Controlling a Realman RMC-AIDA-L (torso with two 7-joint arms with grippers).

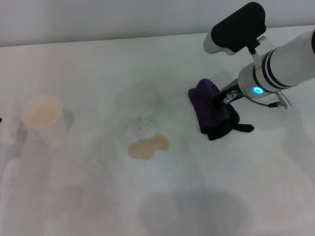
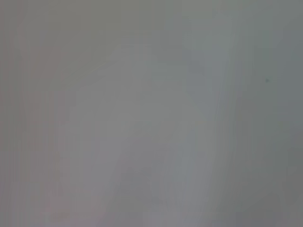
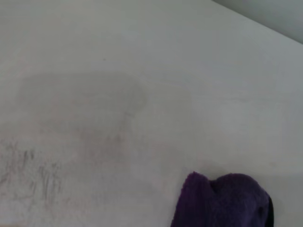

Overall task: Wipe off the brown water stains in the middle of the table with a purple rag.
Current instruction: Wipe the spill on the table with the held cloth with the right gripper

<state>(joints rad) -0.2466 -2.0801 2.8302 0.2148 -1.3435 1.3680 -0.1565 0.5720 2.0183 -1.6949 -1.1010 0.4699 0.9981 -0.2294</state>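
The purple rag (image 1: pixel 210 109) lies bunched on the white table (image 1: pixel 206 187), right of the middle, with its black corner (image 1: pixel 244 129) pointing right. My right gripper (image 1: pixel 225 98) is down at the rag's right side, touching or buried in the cloth. The rag's top also shows in the right wrist view (image 3: pixel 227 201). The brown water stains (image 1: pixel 148 146) are a tan two-lobed blotch on the table, to the left of the rag and nearer to me, apart from it. My left gripper is out of view; its wrist view shows only a blank pale surface.
A white paper cup (image 1: pixel 43 118) stands at the left of the table. A faint grey speckled smudge (image 1: pixel 140 122) lies just beyond the stain and also shows in the right wrist view (image 3: pixel 33 170). The table's far edge (image 1: pixel 123 38) runs along the back.
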